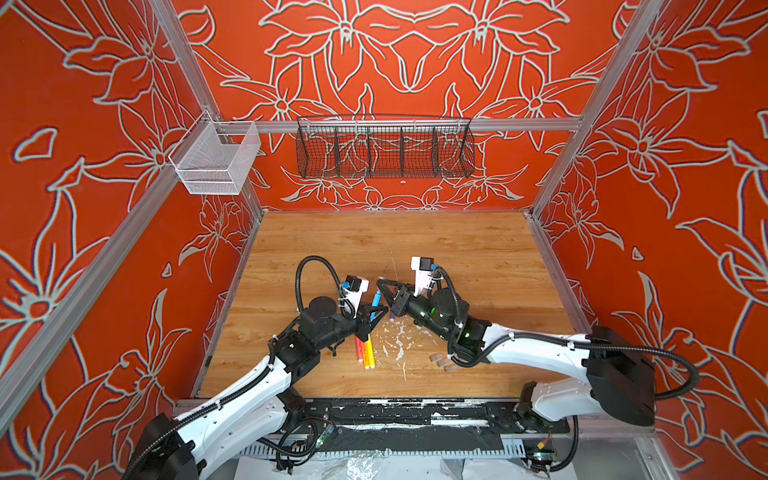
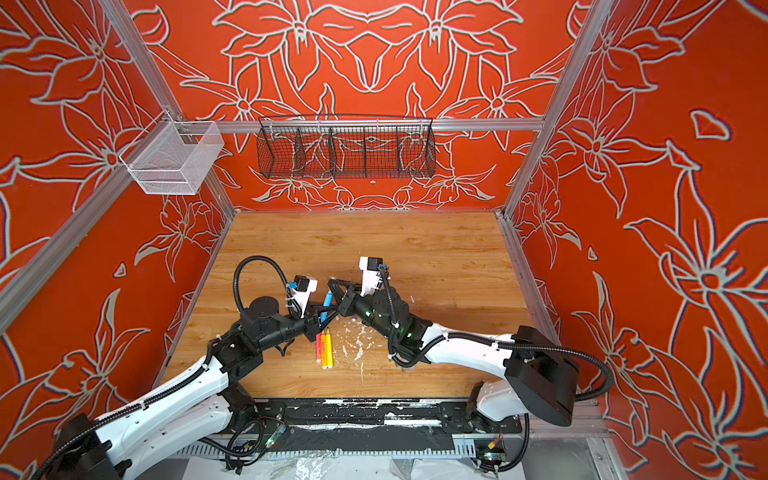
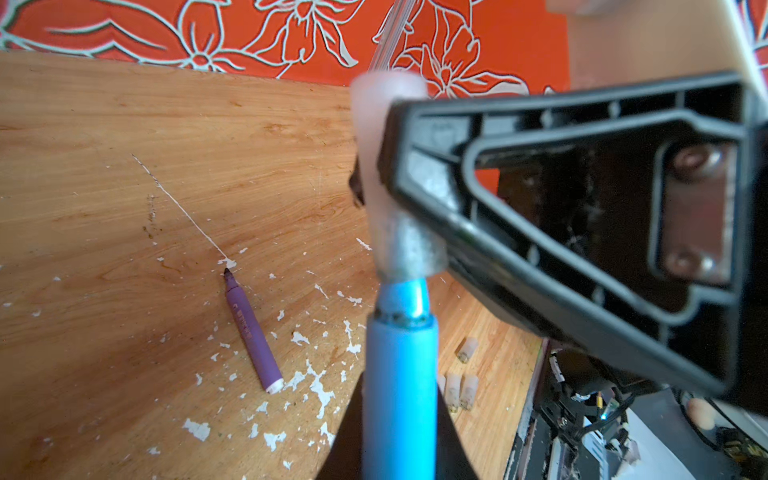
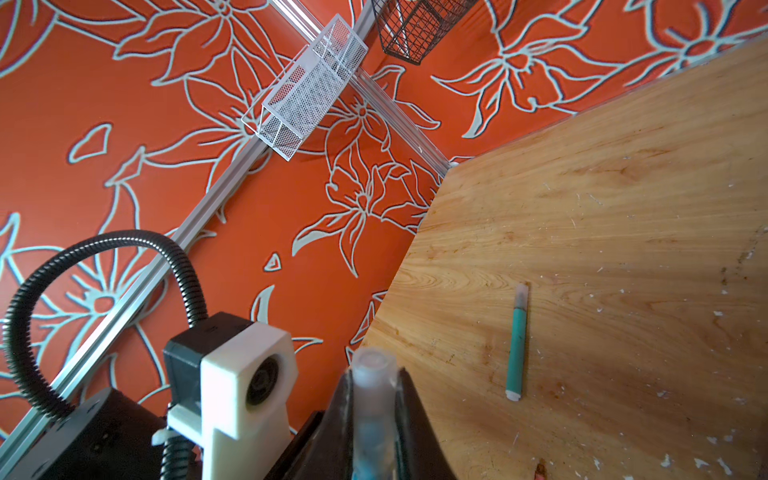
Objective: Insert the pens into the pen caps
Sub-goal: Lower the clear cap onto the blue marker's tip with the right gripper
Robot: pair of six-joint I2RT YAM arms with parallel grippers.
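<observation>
Above the table [image 1: 457,249], the left fingers [image 3: 345,453] grip the blue pen [image 3: 399,374] steady. The right fingers [image 4: 415,432] pinch a cap [image 4: 374,370] over its tip, seemingly to press it home.

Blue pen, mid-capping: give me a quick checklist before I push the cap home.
1. The left gripper shut on the blue pen: ok.
2. The right gripper shut on the pen cap: ok.
3. Tip inside the cap: ok, blue shows through it in the right wrist view.
4. Cap fully seated: not ok, the pen's narrow neck is exposed below it.
5. Pen and cap in line: not quite, the cap leans slightly in the left wrist view.
6. More work ready: ok, spare caps and the uncapped purple pen lie on the table.
</observation>
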